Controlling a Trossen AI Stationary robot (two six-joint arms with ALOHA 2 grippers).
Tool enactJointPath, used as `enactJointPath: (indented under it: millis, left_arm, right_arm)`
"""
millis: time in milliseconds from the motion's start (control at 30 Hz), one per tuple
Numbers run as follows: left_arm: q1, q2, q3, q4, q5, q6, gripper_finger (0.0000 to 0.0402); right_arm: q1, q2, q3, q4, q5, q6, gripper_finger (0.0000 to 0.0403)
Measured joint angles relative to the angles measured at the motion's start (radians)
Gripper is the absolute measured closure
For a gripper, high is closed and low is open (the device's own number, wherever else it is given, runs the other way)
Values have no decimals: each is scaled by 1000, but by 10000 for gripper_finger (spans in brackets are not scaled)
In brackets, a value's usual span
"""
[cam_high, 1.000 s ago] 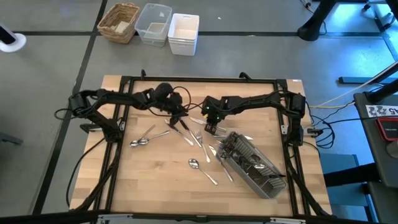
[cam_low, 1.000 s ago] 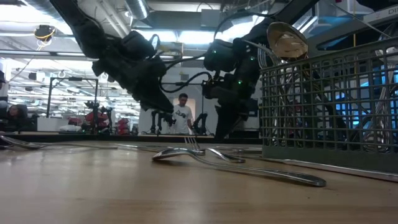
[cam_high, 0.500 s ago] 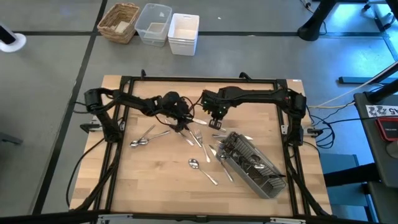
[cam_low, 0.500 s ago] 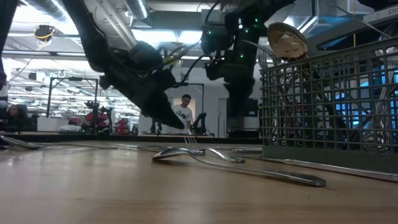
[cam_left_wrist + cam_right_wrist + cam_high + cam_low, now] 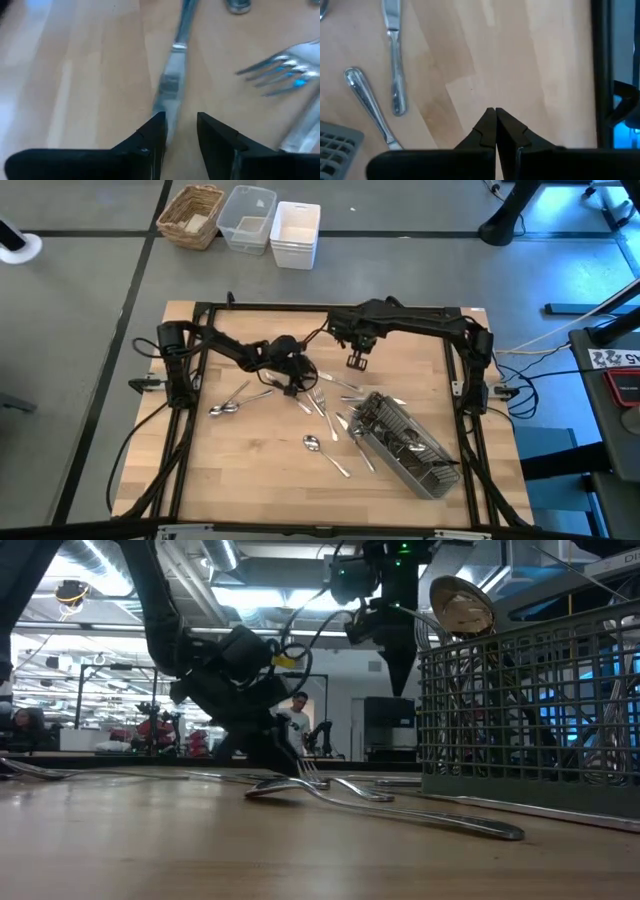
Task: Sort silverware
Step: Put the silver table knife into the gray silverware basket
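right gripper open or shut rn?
Shut. In the right wrist view the right gripper has its two fingertips pressed together with nothing between them, above bare wooden table.

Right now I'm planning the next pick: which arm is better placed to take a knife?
Left. Its pincer is open, low over the knife on the table. The right pincer is shut and raised above bare wood.

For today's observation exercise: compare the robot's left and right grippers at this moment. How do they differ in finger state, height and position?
The left gripper has its fingers apart around a table knife, low at the table; the right gripper is shut on nothing, raised above bare wood. The left gripper sits by the loose silverware at mid-table; the right one hangs nearer the far edge. Both are dark and two-fingered.
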Motion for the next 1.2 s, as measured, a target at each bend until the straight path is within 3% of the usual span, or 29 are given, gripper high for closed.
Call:
enactJointPath:
  millis: [500, 800, 1200]
  left_arm:
    - [-1, 29, 3, 52, -23, -34, 296]
    - [10, 57, 4, 65, -14, -229, 300]
    - [43, 58, 5, 69, -80, -534, 380]
  right_arm:
    - [-6, -1, 121, -37, -27, -4, 400]
    - [-4, -1, 169, -43, -59, -4, 400]
    - [-4, -1, 176, -54, -80, -4, 400]
